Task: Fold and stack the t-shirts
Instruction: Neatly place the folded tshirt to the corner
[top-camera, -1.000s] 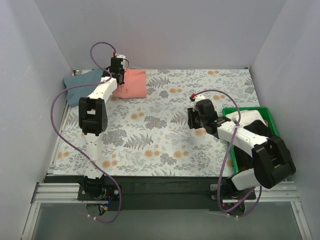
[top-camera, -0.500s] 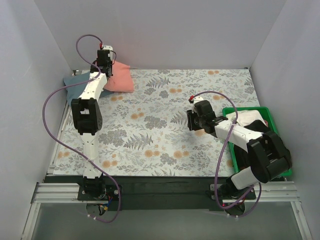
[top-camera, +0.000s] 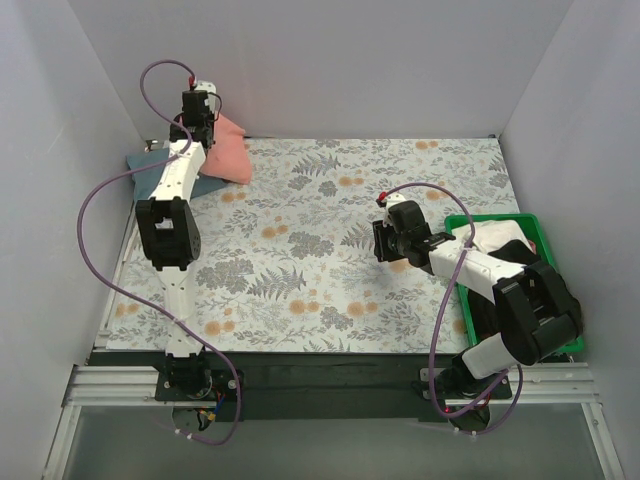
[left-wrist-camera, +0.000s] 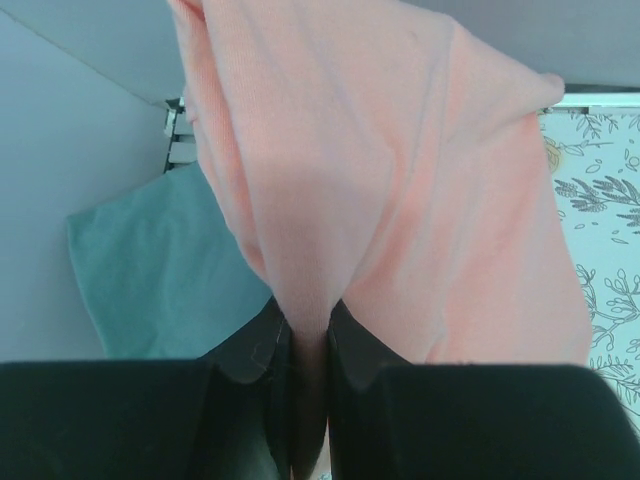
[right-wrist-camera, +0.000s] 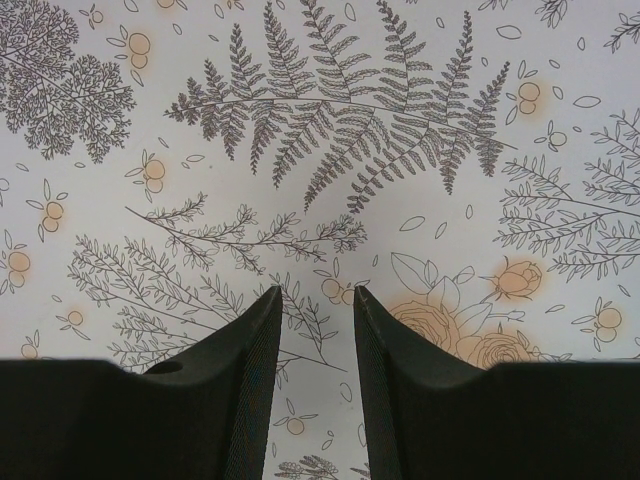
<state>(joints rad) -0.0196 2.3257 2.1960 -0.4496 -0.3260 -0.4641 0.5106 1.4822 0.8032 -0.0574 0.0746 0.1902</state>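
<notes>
My left gripper (top-camera: 200, 118) is shut on a fold of the coral-pink t-shirt (top-camera: 230, 155) and holds it lifted at the far left corner; the pinched fold (left-wrist-camera: 305, 300) fills the left wrist view. The slate blue-grey t-shirt (top-camera: 150, 168) lies folded flat under and left of the pink one, also in the left wrist view (left-wrist-camera: 160, 270). My right gripper (top-camera: 385, 240) is open and empty, low over the floral cloth (right-wrist-camera: 330, 150) at centre right, its fingertips (right-wrist-camera: 268, 300) apart.
A green plastic bin (top-camera: 555, 255) with white and dark cloth stands at the right edge, partly under my right arm. The grey floral-print cloth (top-camera: 310, 250) covers the table. White walls close the left, back and right sides.
My left gripper has carried the pink t-shirt leftward and toward the back corner, over the blue-grey one. My right arm has shifted slightly, then stayed still.
</notes>
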